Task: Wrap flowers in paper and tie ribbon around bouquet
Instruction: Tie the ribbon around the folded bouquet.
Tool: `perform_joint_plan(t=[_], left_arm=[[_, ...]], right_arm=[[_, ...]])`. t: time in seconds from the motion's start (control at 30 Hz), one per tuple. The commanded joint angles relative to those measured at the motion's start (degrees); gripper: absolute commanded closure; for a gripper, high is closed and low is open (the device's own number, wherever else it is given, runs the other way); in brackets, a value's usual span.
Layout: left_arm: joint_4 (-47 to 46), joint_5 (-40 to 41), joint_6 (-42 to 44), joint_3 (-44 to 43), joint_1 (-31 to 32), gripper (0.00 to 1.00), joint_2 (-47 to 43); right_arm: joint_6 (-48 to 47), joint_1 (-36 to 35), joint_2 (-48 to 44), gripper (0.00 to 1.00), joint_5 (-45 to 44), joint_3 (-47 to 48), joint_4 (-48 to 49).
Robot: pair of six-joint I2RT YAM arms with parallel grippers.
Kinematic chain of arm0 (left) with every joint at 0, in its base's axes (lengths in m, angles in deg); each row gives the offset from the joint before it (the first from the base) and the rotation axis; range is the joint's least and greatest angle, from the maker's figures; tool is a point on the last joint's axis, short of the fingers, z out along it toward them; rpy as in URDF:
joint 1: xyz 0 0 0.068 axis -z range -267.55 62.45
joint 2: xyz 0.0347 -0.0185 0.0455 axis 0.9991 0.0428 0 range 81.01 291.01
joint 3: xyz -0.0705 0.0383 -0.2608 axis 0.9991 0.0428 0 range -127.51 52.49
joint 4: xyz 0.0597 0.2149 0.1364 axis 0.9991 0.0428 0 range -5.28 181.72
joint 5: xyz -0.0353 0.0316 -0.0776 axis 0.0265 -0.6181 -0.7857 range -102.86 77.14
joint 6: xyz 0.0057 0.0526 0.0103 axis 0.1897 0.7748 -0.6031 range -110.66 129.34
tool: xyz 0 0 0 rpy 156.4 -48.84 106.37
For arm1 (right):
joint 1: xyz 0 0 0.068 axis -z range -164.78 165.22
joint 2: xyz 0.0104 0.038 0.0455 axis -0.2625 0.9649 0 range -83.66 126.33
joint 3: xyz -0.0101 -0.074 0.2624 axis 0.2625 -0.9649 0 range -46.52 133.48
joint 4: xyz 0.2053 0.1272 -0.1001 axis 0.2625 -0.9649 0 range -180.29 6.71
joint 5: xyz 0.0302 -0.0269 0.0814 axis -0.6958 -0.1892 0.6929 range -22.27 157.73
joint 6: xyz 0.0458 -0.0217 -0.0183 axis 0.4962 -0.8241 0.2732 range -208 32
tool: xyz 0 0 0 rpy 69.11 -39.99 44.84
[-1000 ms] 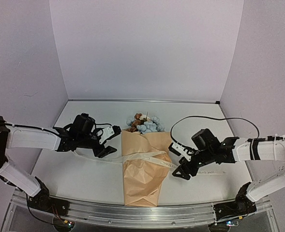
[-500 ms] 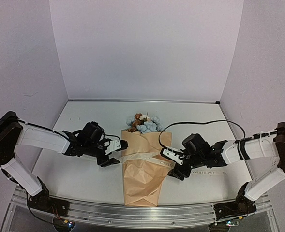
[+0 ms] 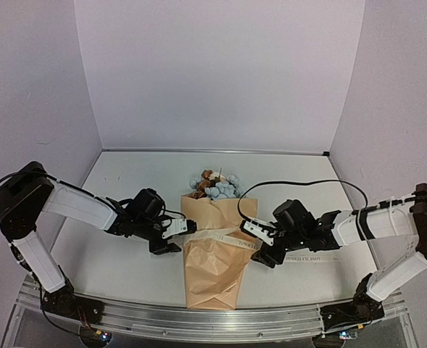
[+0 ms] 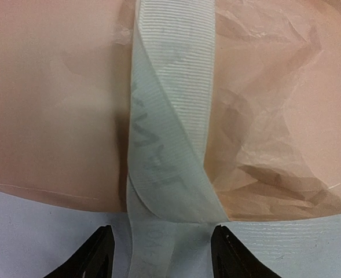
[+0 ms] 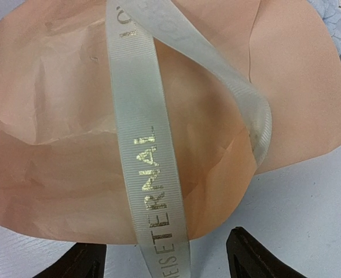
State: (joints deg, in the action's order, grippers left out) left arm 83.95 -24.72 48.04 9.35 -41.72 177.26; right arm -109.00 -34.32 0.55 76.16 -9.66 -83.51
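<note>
One bouquet flat on the table, midway between the arms, blue and brown flowers at its far, wide end. Cream ribbon crossed over the tan paper, gold lettering showing. Left gripper at the paper's left edge, jaws apart astride the ribbon, gripping nothing. Right gripper likewise at the right edge, wide open, empty.

Ribbon runs top to bottom across crinkled paper and is folded over itself near the paper's lower edge, with faint lettering showing through. It passes onto the white table between the left gripper's dark fingertips. Jaws stand apart, with a gap on either side of the ribbon.
</note>
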Motion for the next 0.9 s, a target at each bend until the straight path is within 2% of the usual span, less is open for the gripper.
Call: perform_joint_plan(t=[0.0, 0.23, 0.43, 0.6, 0.73, 0.8, 0.87], left_arm=[[-1.49, 0.06, 1.59, -3.30, 0.20, 0.46, 1.70], [-1.56, 0.91, 1.73, -4.97, 0.15, 0.74, 4.15], [-2.03, 1.60, 1.21, -4.50, 0.20, 0.86, 3.25], [-1.66, 2.26, 1.12, -4.59, 0.15, 0.92, 2.90], [-1.67, 2.58, 0.86, -4.58, 0.19, 0.95, 2.59], [-1.77, 2.80, 0.58, -4.48, 0.17, 0.96, 2.26], [-1.89, 3.14, 0.40, -4.30, 0.15, 0.98, 1.78]], right_arm=[[-0.71, -0.30, -1.80, 0.27, -1.25, -0.72, 1.38], [-2.16, -0.31, -2.15, 0.27, -1.11, -1.88, 1.47], [-3.43, -0.30, 0.61, 0.29, -1.54, -0.59, 2.09], [-3.61, -0.30, 2.35, 0.33, -2.96, 0.22, 3.22], [-3.08, -0.32, 2.88, 0.40, -3.99, 0.00, 3.74], [-2.60, -0.34, 3.10, 0.46, -4.47, -0.10, 4.32], [-1.85, -0.34, 3.22, 0.58, -4.96, -0.05, 4.86]])
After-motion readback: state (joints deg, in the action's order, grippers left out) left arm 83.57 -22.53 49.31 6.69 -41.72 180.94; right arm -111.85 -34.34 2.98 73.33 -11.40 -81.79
